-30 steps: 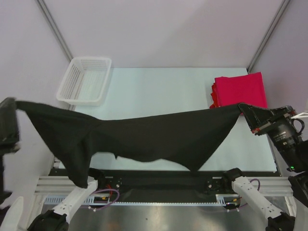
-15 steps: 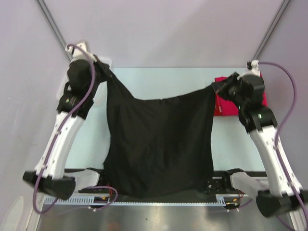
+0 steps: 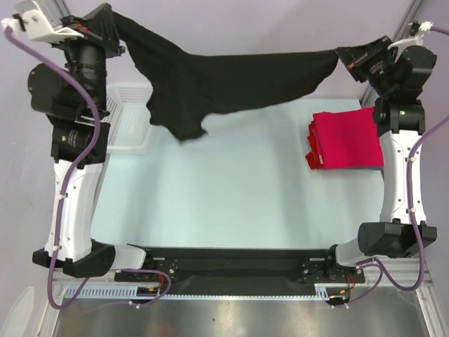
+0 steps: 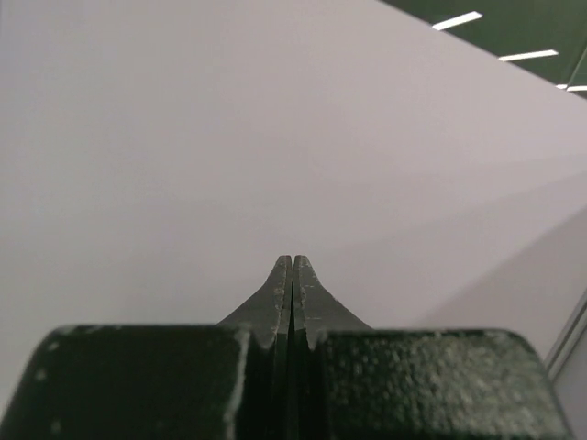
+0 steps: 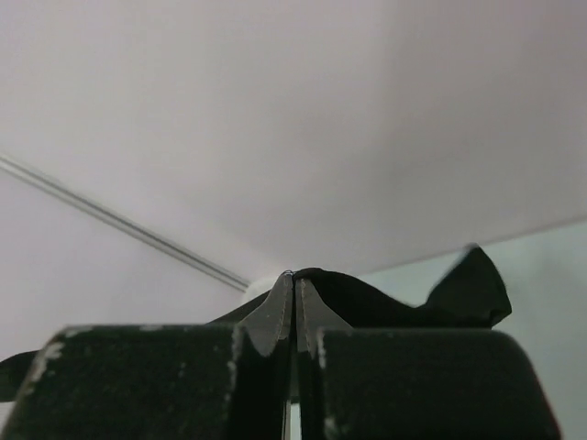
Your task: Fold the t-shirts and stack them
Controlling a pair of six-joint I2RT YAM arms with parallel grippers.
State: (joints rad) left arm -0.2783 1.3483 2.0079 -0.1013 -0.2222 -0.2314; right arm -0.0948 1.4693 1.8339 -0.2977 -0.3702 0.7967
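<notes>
Above the pale green table (image 3: 231, 196) I hold the plain black cloth t-shirt (image 3: 231, 81) aloft, long axis left-right, left gripper (image 3: 112, 22) and right gripper (image 3: 345, 56) each clamped on one end, folded red t-shirts (image 3: 349, 139) nearer the right.

Each arm is a chain of white plastic link shells (image 3: 70, 203) between bulky black cylindrical motor joints (image 3: 70, 91), standing on a black base block (image 3: 77, 258). A lilac cable (image 3: 59, 203) trails back from each wrist along the links. Just behind the left gripper (image 4: 293, 261) sits a white camera bracket (image 3: 38, 17). It and the right gripper (image 5: 293, 275) have black fingers (image 5: 183, 376) — grainy blocks tapering to thin, scuffed tips
</notes>
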